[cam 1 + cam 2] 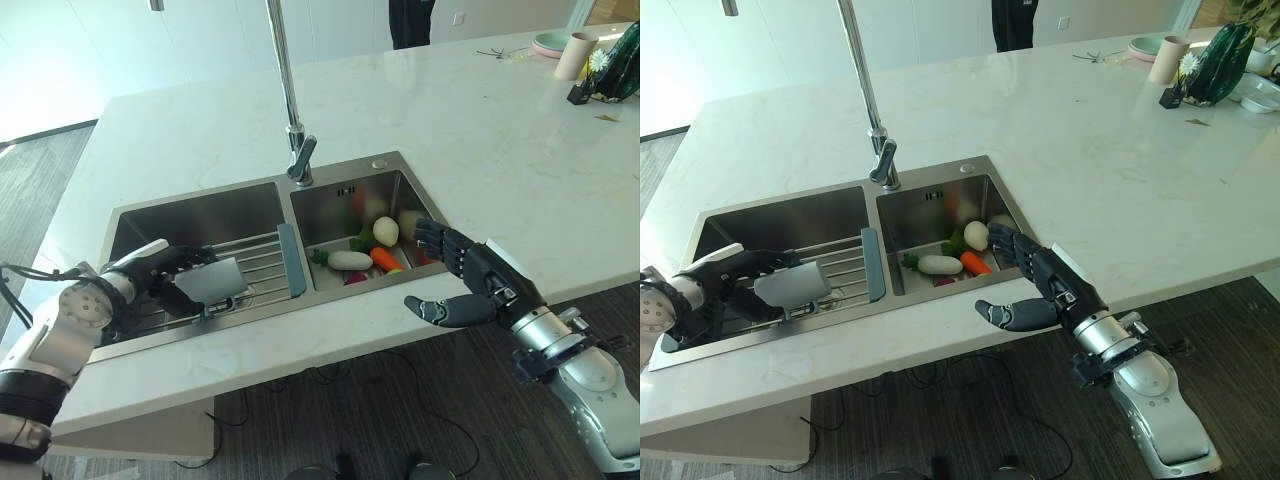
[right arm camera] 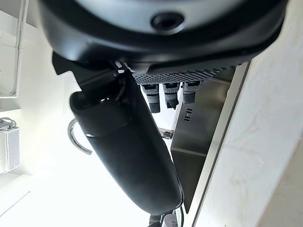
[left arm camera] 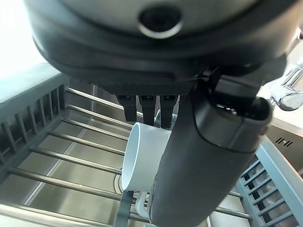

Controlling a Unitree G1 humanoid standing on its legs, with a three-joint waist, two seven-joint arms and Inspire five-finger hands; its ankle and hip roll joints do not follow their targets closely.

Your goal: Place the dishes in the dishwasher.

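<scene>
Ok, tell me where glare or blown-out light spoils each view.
Right wrist view: the background beside the right robot hand is washed out white. Left wrist view: a blown-out patch in one corner; the white mug by the open left robot hand stays readable. Eye views: soft sheen on the countertop, nothing lost.

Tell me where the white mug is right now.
The white mug is in the left basin of the sink, lying over the wire rack, between the left robot hand's open fingers, left of the rack's grey end-piece.

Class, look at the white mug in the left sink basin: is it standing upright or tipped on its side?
Tipped on its side: the white mug lies on the rack, its mouth facing sideways, not yet held by the left hand.
</scene>
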